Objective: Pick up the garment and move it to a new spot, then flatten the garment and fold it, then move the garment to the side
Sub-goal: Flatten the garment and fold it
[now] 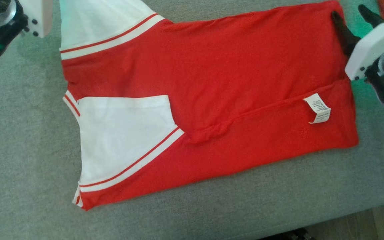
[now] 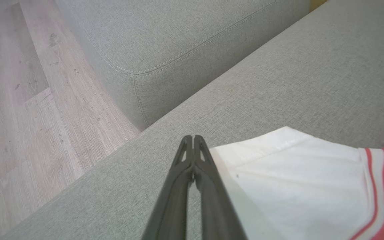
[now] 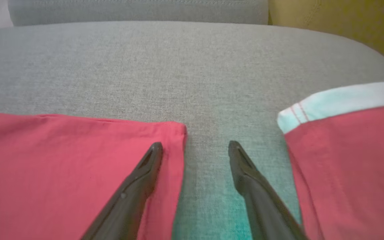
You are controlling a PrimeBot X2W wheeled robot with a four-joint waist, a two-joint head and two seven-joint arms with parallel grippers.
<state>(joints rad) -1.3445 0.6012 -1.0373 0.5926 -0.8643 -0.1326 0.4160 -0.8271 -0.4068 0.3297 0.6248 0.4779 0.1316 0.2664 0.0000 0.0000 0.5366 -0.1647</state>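
On the sofa seat, head view: garment point(image 1: 212, 100) lies flat on the grey sofa seat point(image 1: 28, 150); red body, near long side folded over onto it
Sleeves, head view: both at my left end; one white sleeve point(image 1: 122, 140) folded onto the red; the other sleeve point(image 1: 102, 23) runs off the top edge
Care label, head view: care label point(image 1: 318, 108) shows white on the folded flap, toward my right
Right gripper, head view: my right gripper point(image 1: 348, 11) is at the garment's far right corner; one dark finger over the red edge, the other off it
Left gripper, left wrist view: my left gripper point(image 2: 193, 138) has its fingers pressed together, pinching the corner of a white sleeve's hem
Surroundings, left wrist view: wooden floor point(image 2: 28, 100) at left; another sofa block point(image 2: 178, 40) beyond
Right gripper, right wrist view: fingers spread wide, gripping nothing; one over the garment's corner, one over bare seat; whether either touches I cannot tell
Neighbours, right wrist view: second red cloth point(image 3: 345, 160) with a white band lies across the gap; yellow cushion point(image 3: 328, 20) behind
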